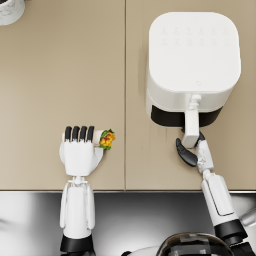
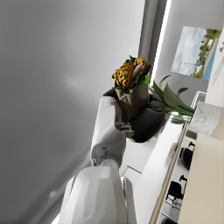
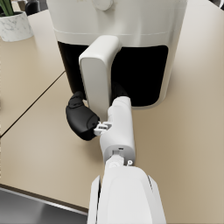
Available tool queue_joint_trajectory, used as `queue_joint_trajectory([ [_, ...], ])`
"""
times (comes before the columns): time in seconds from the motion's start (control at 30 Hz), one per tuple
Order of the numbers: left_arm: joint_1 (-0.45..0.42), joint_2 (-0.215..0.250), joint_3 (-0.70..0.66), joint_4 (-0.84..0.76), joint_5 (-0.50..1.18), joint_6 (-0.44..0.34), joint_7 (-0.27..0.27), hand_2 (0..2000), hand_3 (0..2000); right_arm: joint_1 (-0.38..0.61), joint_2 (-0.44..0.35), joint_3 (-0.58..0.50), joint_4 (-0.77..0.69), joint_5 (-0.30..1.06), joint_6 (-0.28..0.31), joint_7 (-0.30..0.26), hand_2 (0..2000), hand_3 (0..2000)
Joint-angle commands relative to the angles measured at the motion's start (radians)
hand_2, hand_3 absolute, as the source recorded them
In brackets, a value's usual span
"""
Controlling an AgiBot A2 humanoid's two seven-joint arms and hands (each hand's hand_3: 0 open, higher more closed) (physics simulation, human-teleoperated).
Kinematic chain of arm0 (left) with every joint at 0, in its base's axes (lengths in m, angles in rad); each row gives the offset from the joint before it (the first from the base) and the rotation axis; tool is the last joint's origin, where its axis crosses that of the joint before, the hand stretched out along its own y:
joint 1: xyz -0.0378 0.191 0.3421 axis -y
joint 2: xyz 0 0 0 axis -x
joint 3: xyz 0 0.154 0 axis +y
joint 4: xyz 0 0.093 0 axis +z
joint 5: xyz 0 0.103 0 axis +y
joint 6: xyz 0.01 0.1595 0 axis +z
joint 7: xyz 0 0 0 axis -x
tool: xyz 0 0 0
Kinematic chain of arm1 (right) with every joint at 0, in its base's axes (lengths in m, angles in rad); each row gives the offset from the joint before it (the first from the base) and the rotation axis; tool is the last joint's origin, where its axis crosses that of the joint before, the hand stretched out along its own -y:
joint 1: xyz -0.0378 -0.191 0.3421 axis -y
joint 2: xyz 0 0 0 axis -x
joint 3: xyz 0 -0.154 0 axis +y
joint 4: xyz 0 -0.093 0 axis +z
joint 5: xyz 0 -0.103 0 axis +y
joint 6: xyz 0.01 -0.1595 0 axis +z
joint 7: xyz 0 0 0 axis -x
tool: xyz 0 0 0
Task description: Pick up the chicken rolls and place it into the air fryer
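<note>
Chicken roll sits gripped in the left hand, held over the beige counter, well left of the white air fryer. The right hand grips the drawer handle; a straight, level pull toward the near edge looks wise before the roll goes in.

The head view looks steeply down on the tan table, with the air fryer at upper right and both arms rising from the bottom edge. The left wrist view looks along its forearm, close behind the left hand, toward the room beyond. The right wrist view sits close behind the right hand, facing the fryer handle. Head and right wrist views share the fryer front and table.
</note>
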Motion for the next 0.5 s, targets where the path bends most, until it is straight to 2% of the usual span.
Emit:
queue_joint_trajectory([
  [0.03,-0.003,0.001,0.000,-0.016,0.000,0.000,0.000,2000,2000,0.046,-0.016,0.019,0.028,0.000,-0.017,-0.001,2000,1633],
  [0.07,-0.007,0.002,0.008,-0.015,0.000,0.000,0.000,2000,2000,0.056,-0.019,0.019,0.028,0.000,-0.026,-0.001,2000,1960],
  [0.1,-0.015,0.002,0.015,-0.019,0.000,0.000,0.000,2000,2000,0.076,-0.027,0.024,0.012,0.001,-0.014,-0.002,2000,2000],
  [0.13,-0.017,0.003,0.022,-0.020,0.000,0.000,0.000,2000,2000,0.090,-0.027,0.042,0.002,0.003,0.037,-0.005,2000,2000],
  [0.2,-0.014,0.006,0.042,-0.033,0.000,0.000,0.000,2000,2000,0.079,-0.007,0.114,0.054,0.006,0.051,-0.005,2000,2000],
  [0.3,0.013,0.015,0.068,-0.037,0.000,0.000,0.000,2000,2000,0.017,0.074,0.223,0.173,0.006,0.012,-0.004,2000,2000],
  [0.37,0.036,0.023,0.081,-0.030,0.000,0.000,0.000,2000,2000,-0.020,0.135,0.280,0.269,0.005,-0.041,-0.007,2000,2000],
  [0.5,0.096,0.047,0.121,-0.008,0.000,0.000,0.000,2000,2000,-0.039,0.247,0.424,0.413,0.004,-0.092,-0.010,2000,2000],
])
